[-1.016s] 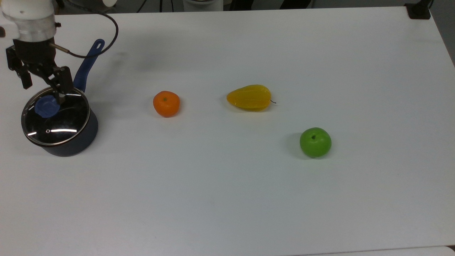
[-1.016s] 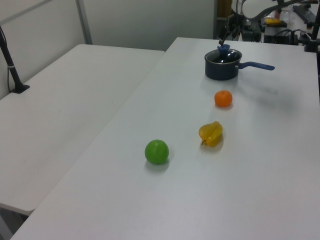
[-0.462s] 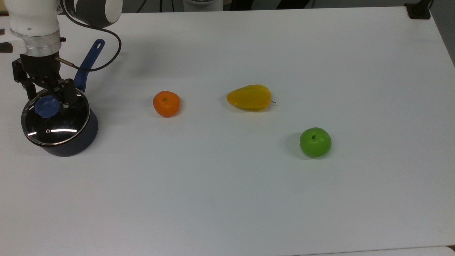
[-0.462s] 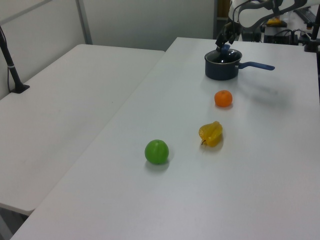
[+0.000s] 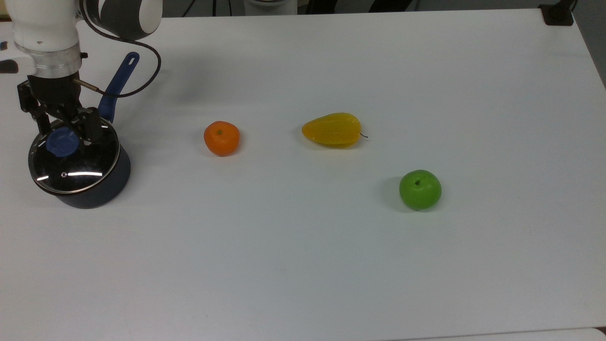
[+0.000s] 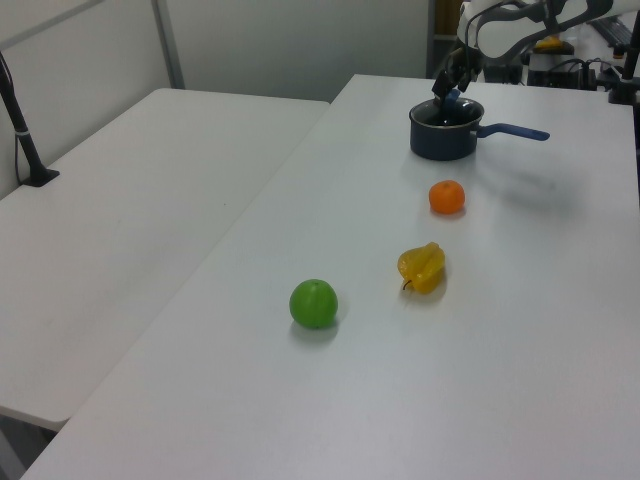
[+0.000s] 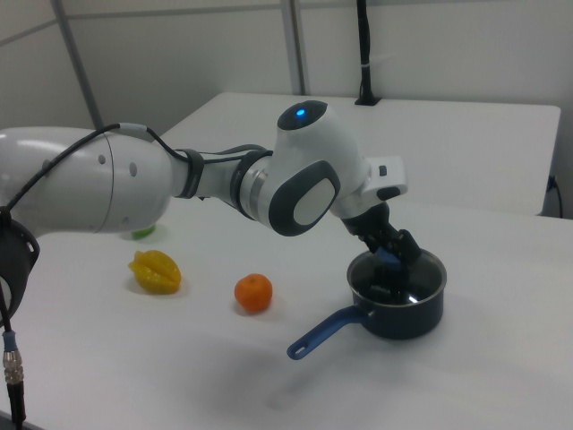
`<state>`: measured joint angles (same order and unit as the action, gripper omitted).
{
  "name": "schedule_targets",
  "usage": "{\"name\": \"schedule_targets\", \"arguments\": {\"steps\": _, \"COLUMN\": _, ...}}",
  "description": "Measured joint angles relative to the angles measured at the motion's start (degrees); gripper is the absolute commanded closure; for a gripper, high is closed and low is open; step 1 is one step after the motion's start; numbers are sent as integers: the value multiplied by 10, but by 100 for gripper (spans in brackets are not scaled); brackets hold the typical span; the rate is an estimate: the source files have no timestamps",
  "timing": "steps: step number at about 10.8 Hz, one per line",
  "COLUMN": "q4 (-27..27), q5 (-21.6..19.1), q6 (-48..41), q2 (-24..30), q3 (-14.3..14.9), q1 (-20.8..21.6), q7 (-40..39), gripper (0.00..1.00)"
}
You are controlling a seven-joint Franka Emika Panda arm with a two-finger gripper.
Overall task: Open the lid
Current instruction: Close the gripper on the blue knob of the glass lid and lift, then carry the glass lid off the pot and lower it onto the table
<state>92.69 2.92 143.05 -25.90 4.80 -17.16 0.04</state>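
The lid (image 5: 80, 163), clear glass with a metal rim and a blue knob (image 5: 60, 142), lies flat on the dark blue saucepan (image 5: 97, 189) at the top view's left edge. My gripper (image 5: 65, 133) hangs open over the lid, one finger on each side of the knob and not closed on it. In the left view the saucepan (image 6: 445, 140) is at the table's far end with the gripper (image 6: 450, 90) above it. In the right view the gripper (image 7: 394, 253) reaches down into the saucepan's (image 7: 407, 309) mouth at the knob (image 7: 385, 260).
The saucepan's long blue handle (image 5: 118, 80) points away behind the arm's cable. An orange (image 5: 221, 138), a yellow starfruit (image 5: 332, 130) and a green apple (image 5: 420, 189) lie spread across the white table (image 5: 331, 265) toward the top view's right.
Over the last second the gripper shifted and came down so that its fingers straddle the knob. It has barely moved in the last half second. The lid has not moved.
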Motion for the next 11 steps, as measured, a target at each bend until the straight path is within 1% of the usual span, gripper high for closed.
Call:
{"name": "schedule_targets", "arguments": {"steps": 3, "q4": 0, "q5": 0, "q6": 0, "q2": 0, "q3": 0, "q1": 0, "q7": 0, "gripper": 42}}
{"name": "schedule_targets", "arguments": {"steps": 4, "q4": -1, "q5": 0, "q6": 0, "q2": 0, "q3": 0, "q1": 0, "q7": 1, "gripper": 45}}
{"name": "schedule_targets", "arguments": {"steps": 7, "q4": -7, "q5": -1, "q6": 0, "q2": 6, "q3": 0, "q1": -1, "q7": 14, "gripper": 45}}
{"name": "schedule_targets", "arguments": {"steps": 11, "q4": -9, "q5": -1, "q6": -2, "q2": 28, "q3": -2, "q1": 1, "q7": 36, "gripper": 45}}
